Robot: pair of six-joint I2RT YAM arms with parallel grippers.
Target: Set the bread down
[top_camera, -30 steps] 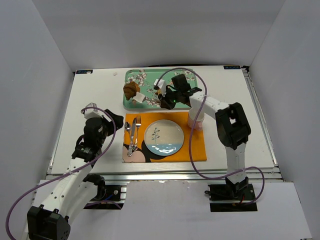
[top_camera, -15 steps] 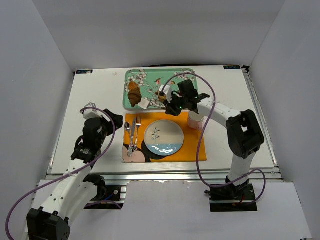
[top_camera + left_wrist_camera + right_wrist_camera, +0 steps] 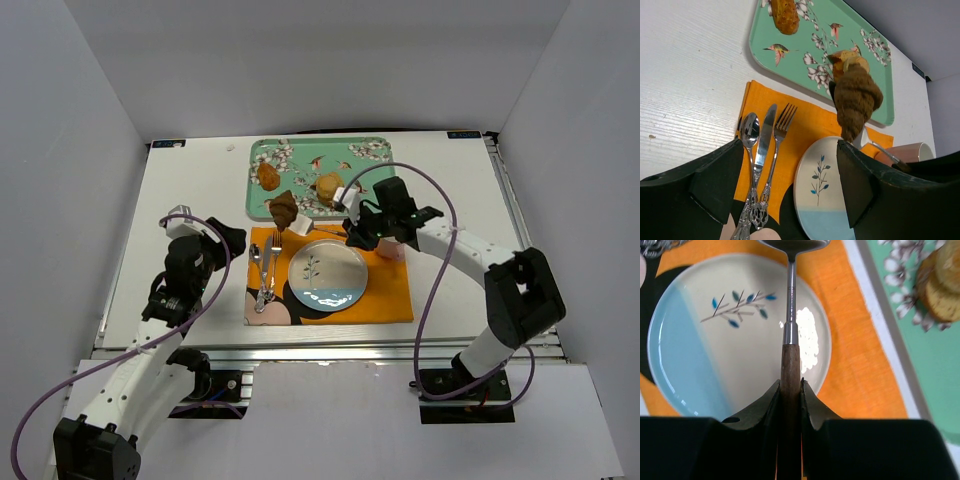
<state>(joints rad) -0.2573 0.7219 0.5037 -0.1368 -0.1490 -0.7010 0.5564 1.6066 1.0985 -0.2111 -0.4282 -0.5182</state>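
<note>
The bread (image 3: 284, 210), a dark brown ridged croissant, rides on the blade of a metal server with a wooden handle (image 3: 789, 365). It hangs over the far edge of the orange placemat (image 3: 392, 292), just off the far left rim of the plate (image 3: 345, 290). It also shows in the left wrist view (image 3: 856, 100), above the plate (image 3: 825, 200). My right gripper (image 3: 352, 226) is shut on the server's handle; in its own view (image 3: 790, 390) the plate (image 3: 700, 365) lies below and the bread is out of sight. My left gripper (image 3: 225, 238) is open and empty, left of the placemat.
A green flowered tray (image 3: 370, 150) at the back holds a small orange-brown oval pastry (image 3: 268, 177) and a pale round bun (image 3: 329, 187). A spoon, knife and fork (image 3: 265, 270) lie left of the plate. A pink cup (image 3: 392, 243) stands at the placemat's far right.
My right gripper has carried the bread on the server off the tray, toward me and to the right, to the plate's far left rim. The left arm has not moved.
</note>
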